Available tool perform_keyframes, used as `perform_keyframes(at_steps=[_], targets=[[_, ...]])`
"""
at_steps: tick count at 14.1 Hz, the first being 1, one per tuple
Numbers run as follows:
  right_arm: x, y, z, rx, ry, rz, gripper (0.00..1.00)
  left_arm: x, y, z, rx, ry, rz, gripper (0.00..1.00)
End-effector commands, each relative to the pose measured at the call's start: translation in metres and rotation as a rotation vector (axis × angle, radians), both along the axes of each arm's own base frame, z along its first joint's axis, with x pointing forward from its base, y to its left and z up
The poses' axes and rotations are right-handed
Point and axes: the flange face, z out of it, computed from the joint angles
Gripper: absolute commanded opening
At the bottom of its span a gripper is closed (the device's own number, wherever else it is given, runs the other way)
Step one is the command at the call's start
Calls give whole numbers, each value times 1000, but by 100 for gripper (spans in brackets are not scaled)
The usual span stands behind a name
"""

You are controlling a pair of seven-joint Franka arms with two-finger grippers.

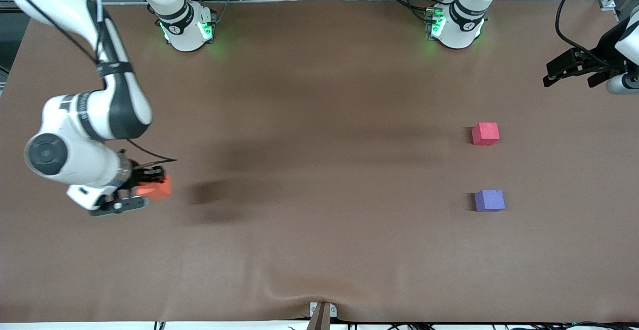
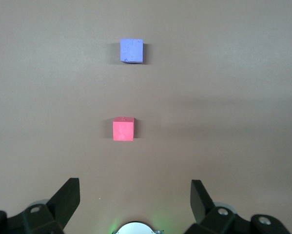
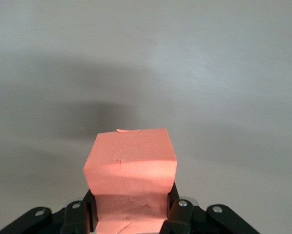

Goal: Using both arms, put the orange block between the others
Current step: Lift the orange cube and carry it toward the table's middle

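My right gripper (image 1: 150, 188) is shut on the orange block (image 1: 159, 187), which hangs well above the brown mat at the right arm's end of the table. In the right wrist view the orange block (image 3: 130, 163) sticks out from between the black fingers (image 3: 177, 210), with its shadow on the mat ahead. The red-pink cube (image 1: 485, 134) and the purple-blue cube (image 1: 489, 200) lie toward the left arm's end, the purple-blue one nearer the front camera. My left gripper (image 1: 569, 73) hangs open and empty over the mat's edge at that end. The left wrist view shows the red-pink cube (image 2: 123, 129) and the purple-blue cube (image 2: 131, 50).
The brown mat (image 1: 319, 170) covers the table. It has a raised wrinkle (image 1: 319, 290) at the front edge above a small bracket (image 1: 322, 312). Both green-lit arm bases (image 1: 187, 28) (image 1: 457, 25) stand along the edge farthest from the front camera.
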Motion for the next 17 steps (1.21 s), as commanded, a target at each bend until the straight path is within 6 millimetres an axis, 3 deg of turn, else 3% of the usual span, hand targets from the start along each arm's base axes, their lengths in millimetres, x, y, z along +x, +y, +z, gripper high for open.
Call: perform_keyframes(at_steps=[1, 5, 7, 9, 15, 17], targets=[[-6, 83, -13, 68, 19, 107, 0, 0, 1, -4, 21, 4, -20, 100], [-18, 209, -57, 146, 70, 135, 0, 5, 2, -7, 21, -11, -20, 100], [-41, 275, -67, 142, 58, 81, 0, 8, 1, -10, 21, -10, -29, 100], [-66, 325, -73, 149, 23, 10, 0, 10, 1, -13, 20, -11, -42, 100], [-104, 405, -108, 137, 29, -211, 0, 19, -12, -24, 20, -11, -70, 100], [-112, 419, -122, 123, 43, -271, 0, 20, -20, -26, 21, -8, -76, 100]])
